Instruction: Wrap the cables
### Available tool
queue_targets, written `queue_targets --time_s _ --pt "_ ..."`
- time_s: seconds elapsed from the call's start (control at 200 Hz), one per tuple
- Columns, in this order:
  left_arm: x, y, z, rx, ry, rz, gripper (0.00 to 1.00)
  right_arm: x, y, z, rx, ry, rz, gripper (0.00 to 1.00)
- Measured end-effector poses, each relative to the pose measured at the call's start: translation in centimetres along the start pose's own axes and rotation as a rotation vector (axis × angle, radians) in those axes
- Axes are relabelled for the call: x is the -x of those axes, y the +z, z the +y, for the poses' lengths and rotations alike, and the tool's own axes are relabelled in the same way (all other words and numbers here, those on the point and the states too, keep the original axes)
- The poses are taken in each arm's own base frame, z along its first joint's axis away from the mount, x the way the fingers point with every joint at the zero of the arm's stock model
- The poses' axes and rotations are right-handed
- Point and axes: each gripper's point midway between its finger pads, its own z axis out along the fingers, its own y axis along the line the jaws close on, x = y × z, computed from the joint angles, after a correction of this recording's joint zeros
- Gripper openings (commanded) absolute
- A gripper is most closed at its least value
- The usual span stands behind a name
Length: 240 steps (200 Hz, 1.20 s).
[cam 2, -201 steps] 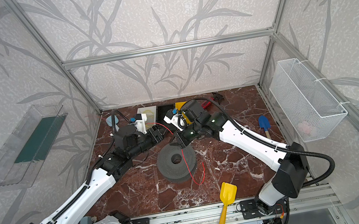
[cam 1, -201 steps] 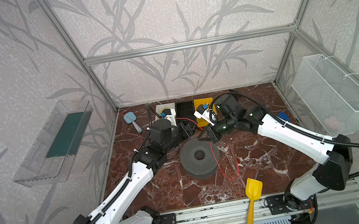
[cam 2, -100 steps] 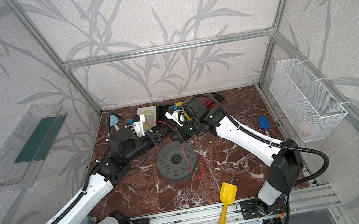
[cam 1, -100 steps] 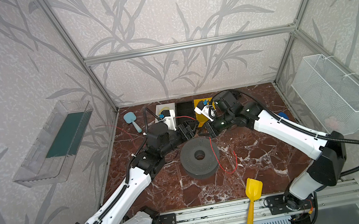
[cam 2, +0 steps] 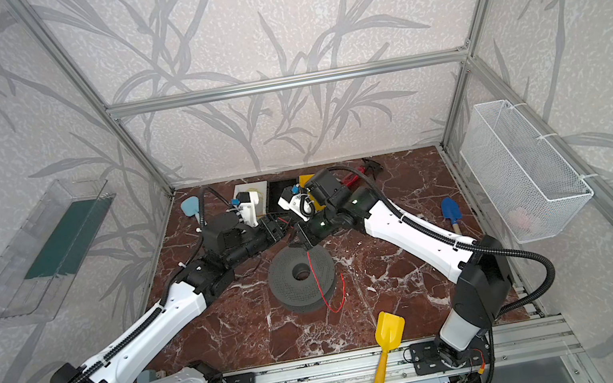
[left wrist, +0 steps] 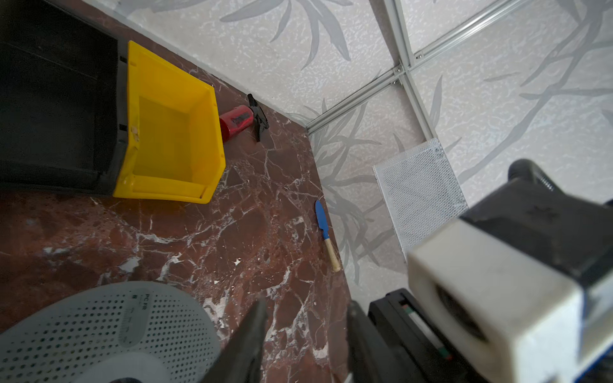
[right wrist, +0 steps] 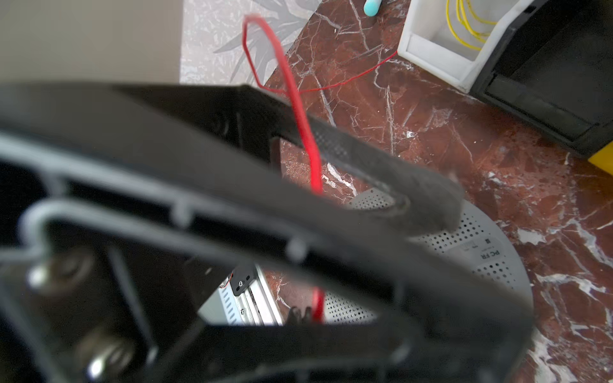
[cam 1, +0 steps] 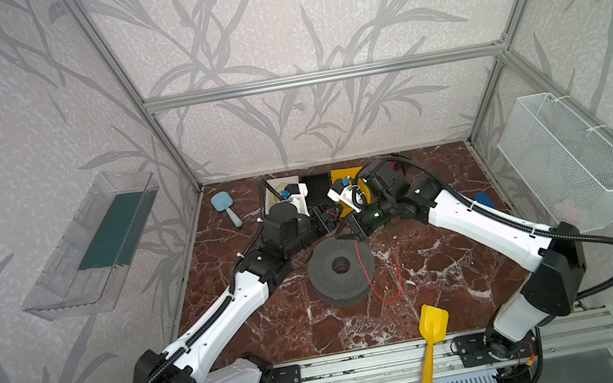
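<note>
Above the far rim of the grey perforated spool, the right claw pinches the red cable, apparently so its slack drapes over it onto the worktop; the left claw hangs beside, parted and empty.

We are seeing both top views brightly, evenly lit, with a soft shadow lying on the marble table at 9 o'clock of the grey spool. In the right wrist view the near black fingers and red cable are blurring heavily. In the left wrist view a close white camera housing is smearing.
</note>
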Motion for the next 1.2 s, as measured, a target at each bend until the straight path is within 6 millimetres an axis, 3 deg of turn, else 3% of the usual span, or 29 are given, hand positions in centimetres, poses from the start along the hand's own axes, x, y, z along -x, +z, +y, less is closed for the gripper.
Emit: queue_targets --time_s 0.185,0.485,0.525,0.615,0.67,0.845,1.02,1.115,1.199 --pt "0.7 -0.1 -1.2 -0.027 -0.006 -0.017 0.00 -0.1 0.2 0.2 0.007 -0.005 0.003 0.00" --pt "0.7 -0.4 -1.1 -0.015 -0.008 -0.024 0.00 -0.1 0.3 0.5 0.032 -0.012 0.000 0.00" --pt "0.8 -0.6 -1.2 -0.015 -0.007 -0.027 0.00 -0.1 0.3 0.6 0.036 -0.014 -0.001 0.10" --pt "1.0 -0.8 -0.8 0.008 -0.003 -0.041 0.00 0.0 0.1 1.1 0.053 -0.025 -0.005 0.48" --pt "1.0 -0.8 -0.2 0.034 0.000 -0.046 0.00 0.0 -0.4 1.6 0.060 -0.040 -0.012 0.58" --pt "0.7 -1.1 2.2 0.150 0.018 -0.039 0.00 0.6 -3.5 2.8 0.025 -0.101 -0.067 0.67" --pt "1.2 -1.4 3.1 0.209 0.019 -0.067 0.00 0.9 -9.2 3.8 -0.065 -0.146 -0.198 0.69" --pt "1.6 -1.7 3.8 0.256 0.009 -0.087 0.00 -1.0 -11.7 4.1 -0.099 -0.163 -0.265 0.72" --pt "2.0 -2.0 4.2 0.293 -0.006 -0.104 0.00 -3.9 -12.4 3.4 -0.120 -0.145 -0.286 0.77"
